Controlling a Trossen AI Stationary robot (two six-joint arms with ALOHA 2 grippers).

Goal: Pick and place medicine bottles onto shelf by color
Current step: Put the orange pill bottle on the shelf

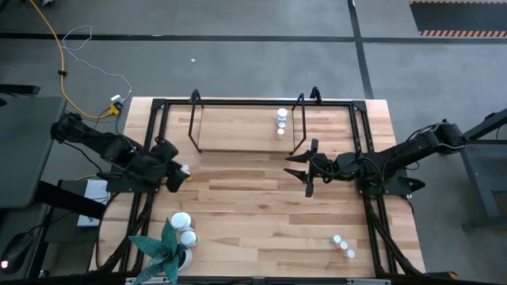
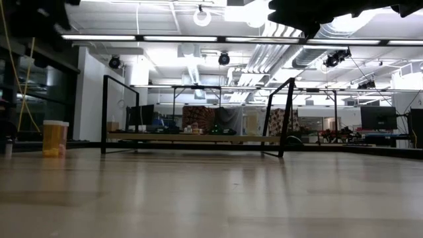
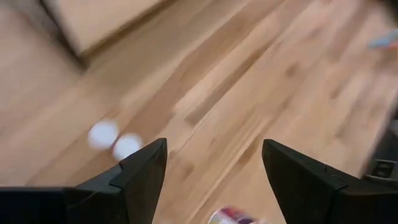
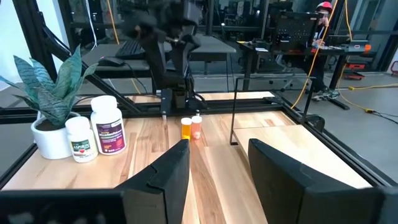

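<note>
Holding nothing, the left gripper [image 1: 181,176] hangs over the table's left part with its fingers [image 3: 144,171] spread apart and bare wood between them; a small orange-and-white bottle [image 1: 184,169] sits just beside its tip, seen in the low view as an orange bottle with a white cap standing on the wood; the right wrist view shows two small bottles [image 4: 191,127] there, one orange and one paler, upright and side by side in front of that gripper.

Shelf [image 1: 238,127]: light-wood board inside black tube hoops, beyond both grippers at the table's far side; three small white-topped bottles [image 1: 281,119] on its right end, close together.

Right gripper [image 1: 307,170]: just in front of the shelf's right hoop, fingers [image 4: 166,177] parted, empty.

Near the left gripper, toward the front edge: two larger white bottles [image 1: 184,229] with labels, upright, touching or nearly so, just beside a green spiky plant [image 1: 158,247] in a white pot.

Toward the front from the right gripper: three tiny white-topped bottles [image 1: 343,245] in a short row.

Surface: pale wooden table [image 1: 261,214], black frame rails along its sides.

Room: grey floor, a yellow cable [image 1: 59,55] trailing at the left; desks, monitors and ceiling lights [image 2: 198,38] beyond.
</note>
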